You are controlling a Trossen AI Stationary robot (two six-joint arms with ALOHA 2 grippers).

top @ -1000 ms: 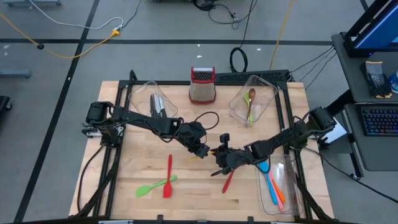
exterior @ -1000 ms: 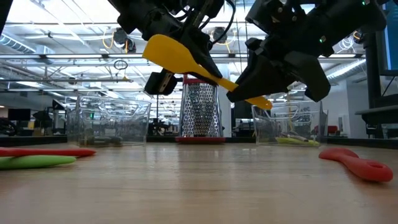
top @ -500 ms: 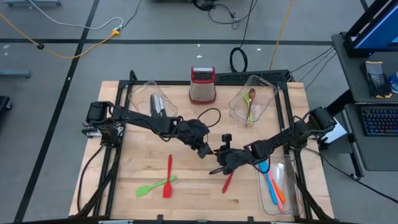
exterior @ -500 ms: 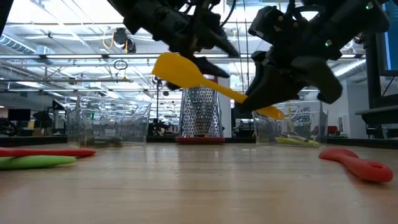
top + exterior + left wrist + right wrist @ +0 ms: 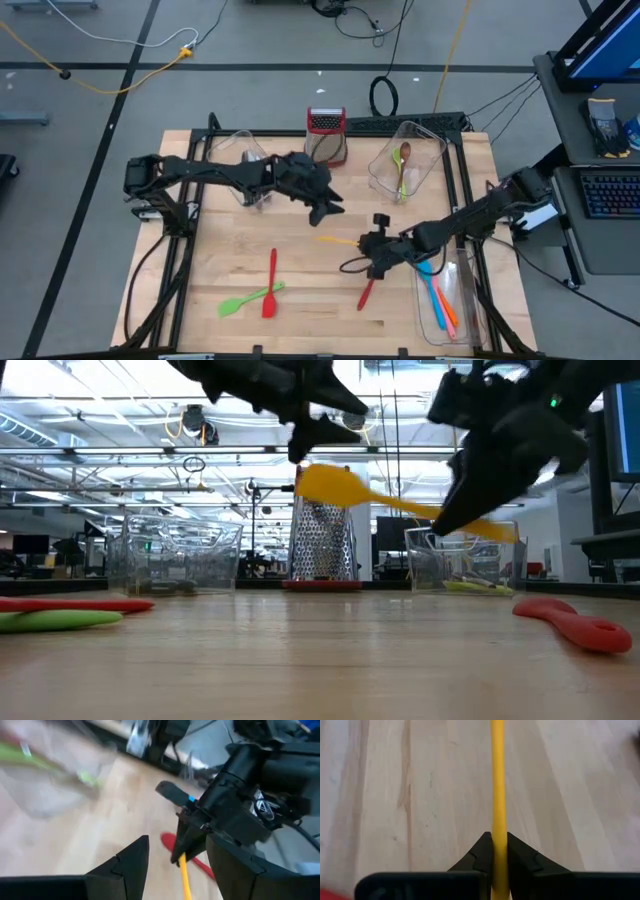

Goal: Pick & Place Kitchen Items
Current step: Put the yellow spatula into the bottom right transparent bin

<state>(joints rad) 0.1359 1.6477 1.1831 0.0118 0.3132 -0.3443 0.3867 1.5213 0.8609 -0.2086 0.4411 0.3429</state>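
My right gripper [image 5: 372, 245] is shut on a yellow spatula [image 5: 335, 484] and holds it above the middle of the table. The spatula shows only as a thin line from above. My left gripper [image 5: 328, 207] is open and empty. It hangs above the table on the far side of the spatula, and its two fingers [image 5: 131, 863] stand apart in the left wrist view. A red spatula [image 5: 271, 283], a green spatula [image 5: 243, 301] and a red spoon [image 5: 366, 292] lie flat on the table near the front. My right gripper pinches the yellow spatula's handle [image 5: 498, 827] between its two fingers. The fingers come at a downward slant from the table's right and lie along the handle. The spatula is lifted clear. Its blade [image 5: 330, 483] points toward the table's left, a little higher than its handle end [image 5: 497, 531].
A metal grater with a red top [image 5: 325, 135] stands at the far middle. Three clear bins are on the table: one with knives [image 5: 251, 165] at the far left, one with spoons [image 5: 404, 166] at the far right, one with orange, pink and blue spatulas [image 5: 444, 300] at the near right.
My left gripper has let go of the yellow spatula's blade end and gone up and toward the table's far edge. My right gripper has kept its hold and carried the spatula a little toward the table's right. The spatula now hangs nearer to level.
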